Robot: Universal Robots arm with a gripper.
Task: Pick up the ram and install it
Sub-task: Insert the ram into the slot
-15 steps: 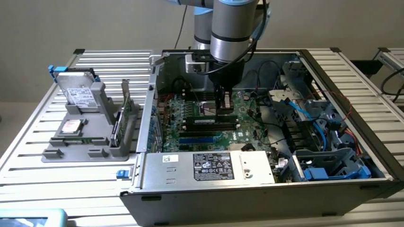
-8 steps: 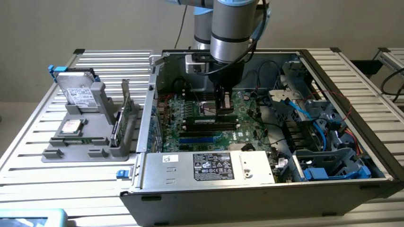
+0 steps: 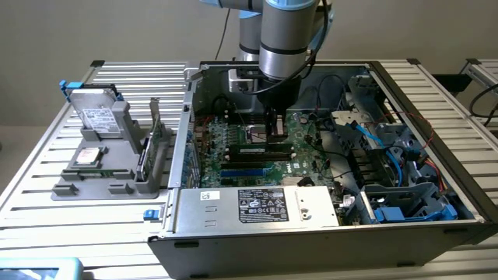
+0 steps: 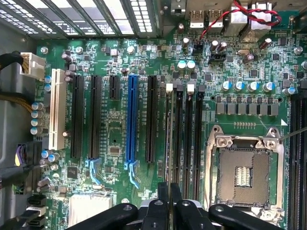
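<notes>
The ram [image 4: 169, 143], a long thin green circuit stick, shows edge-on in the wrist view as a narrow line. It stands directly over the memory slot nearest the expansion slots, in the bank of long black plastic memory slots [image 4: 188, 139]. That slot's small white end latch [image 4: 169, 87] sits at the stick's far end. The black two-fingered gripper [image 4: 169, 206] is clamped on the ram near its middle, jaws drawn in against its two faces. Whether the stick's lower edge has entered the slot I cannot tell.

Just beside the bank lies the open silver metal processor socket [image 4: 244, 167]. On the other side run black expansion slots and one long blue plastic slot [image 4: 130, 120]. All sit on the green motherboard [image 4: 110, 57], inside the open grey metal computer case [image 3: 311, 245] on the slatted metal desk [image 3: 46, 221]. A grey plastic parts tray [image 3: 93, 186] rests near the desk's edge on the exterior view's left.

The main risk, I judge, is a skewed seat. Held near the middle only, the stick could tilt, so one corner enters first and jams. A closed latch or a mismatched notch would turn downward force into board flex. A slip in the jaws could drop the stick toward the socket's exposed contacts.
</notes>
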